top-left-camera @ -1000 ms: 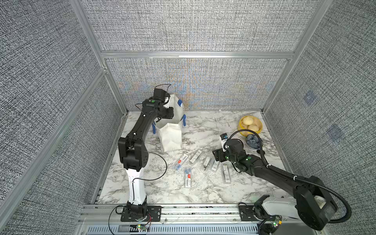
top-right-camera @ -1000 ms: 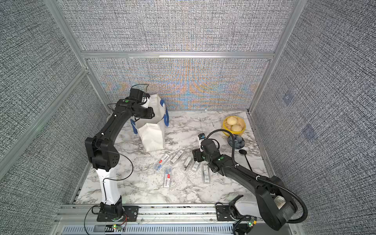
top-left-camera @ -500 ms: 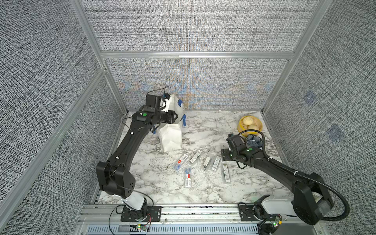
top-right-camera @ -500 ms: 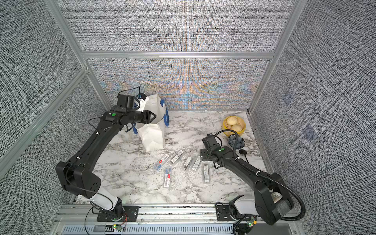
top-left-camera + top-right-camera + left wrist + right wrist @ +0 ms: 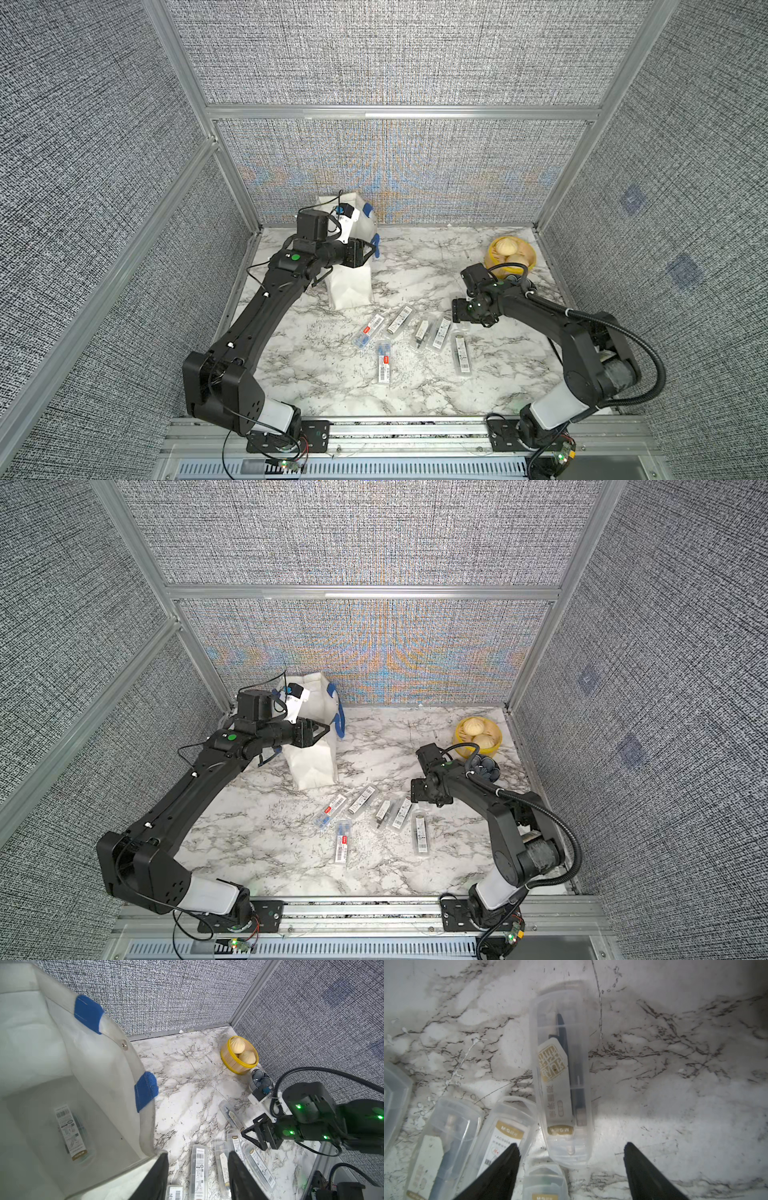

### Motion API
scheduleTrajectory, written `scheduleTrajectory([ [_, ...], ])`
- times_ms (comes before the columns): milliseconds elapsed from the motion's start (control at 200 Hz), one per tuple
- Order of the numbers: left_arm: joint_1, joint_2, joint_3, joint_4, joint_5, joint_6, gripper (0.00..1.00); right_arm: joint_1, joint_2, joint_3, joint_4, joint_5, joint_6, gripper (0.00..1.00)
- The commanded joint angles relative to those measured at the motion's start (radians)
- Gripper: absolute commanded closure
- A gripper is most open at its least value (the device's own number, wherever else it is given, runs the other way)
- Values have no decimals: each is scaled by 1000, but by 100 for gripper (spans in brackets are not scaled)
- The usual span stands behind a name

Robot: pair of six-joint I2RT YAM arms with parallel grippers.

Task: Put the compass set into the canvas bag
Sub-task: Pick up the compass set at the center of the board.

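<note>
The white canvas bag (image 5: pixel 352 286) (image 5: pixel 316 766) (image 5: pixel 93 1059) stands upright at the back left, its mouth wide. One clear compass set (image 5: pixel 69 1132) lies on its bottom. My left gripper (image 5: pixel 368 250) (image 5: pixel 325 729) (image 5: pixel 197 1169) hovers level at the bag's right rim, open and empty. Several more compass sets (image 5: pixel 417 334) (image 5: pixel 376 812) lie in a loose row on the marble. My right gripper (image 5: pixel 457 312) (image 5: pixel 417 791) (image 5: pixel 571 1147) points down over the row's right end, open, with a clear case (image 5: pixel 563 1076) just ahead of its fingertips.
A yellow steamer basket (image 5: pixel 510 254) (image 5: pixel 478 734) (image 5: pixel 239 1057) with two buns stands at the back right. A small dark patterned cup (image 5: pixel 487 767) (image 5: pixel 260 1082) sits beside it, close to the right arm. Grey fabric walls close in three sides.
My left arm has dropped its elbow low to the left, and its gripper has slid from over the bag's mouth to the right rim, jaws wider. The right gripper has edged right over the row.
</note>
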Motion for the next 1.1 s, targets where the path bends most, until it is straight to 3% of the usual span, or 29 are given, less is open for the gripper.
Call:
scheduleTrajectory([
  [0, -1, 4, -5, 30, 39, -5, 52, 4, 32, 17, -3, -18, -10, 22],
  [140, 1, 12, -2, 21, 49, 1, 52, 3, 74, 55, -13, 51, -19, 24],
  [325, 0, 17, 3, 8, 48, 11, 52, 1, 115, 87, -23, 56, -26, 32],
  [730, 0, 23, 6, -2, 57, 10, 52, -9, 181, 139, -42, 75, -49, 40],
  [1095, -1, 27, 9, -6, 67, 9, 51, -8, 137, 65, -71, 66, -44, 40],
])
